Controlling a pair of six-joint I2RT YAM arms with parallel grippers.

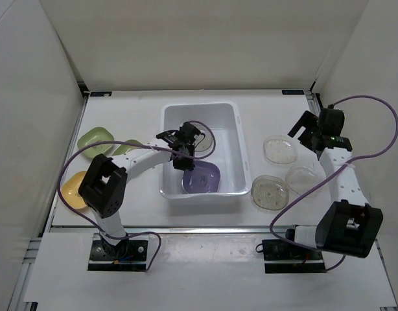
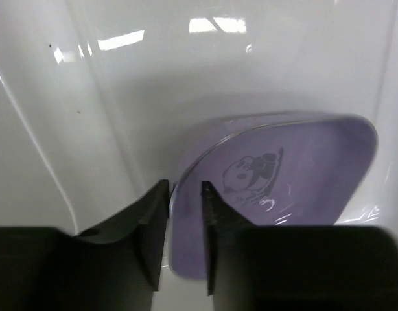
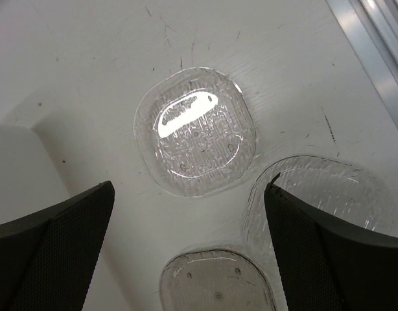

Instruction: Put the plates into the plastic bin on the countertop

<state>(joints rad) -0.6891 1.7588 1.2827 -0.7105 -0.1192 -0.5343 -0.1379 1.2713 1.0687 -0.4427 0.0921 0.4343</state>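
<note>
A purple plate point(image 1: 202, 177) point(image 2: 283, 175) with a cartoon print lies inside the white plastic bin point(image 1: 200, 107), tilted against its near wall. My left gripper point(image 1: 179, 155) point(image 2: 185, 188) reaches down into the bin. Its jaws stand slightly parted astride the plate's left edge, with a sliver of gap on the left side. My right gripper point(image 1: 309, 133) point(image 3: 189, 186) hangs wide open above three clear speckled plates point(image 3: 196, 133) point(image 3: 328, 194) point(image 3: 218, 282) on the countertop point(image 1: 264, 116) right of the bin, holding nothing.
Two light-green plates point(image 1: 96, 137) point(image 1: 124, 148) and a yellow one point(image 1: 74, 186) lie left of the bin, under the left arm's cable. A greyish shape, perhaps another plate point(image 1: 203, 144), lies on the bin floor. White walls enclose the back and both sides of the countertop.
</note>
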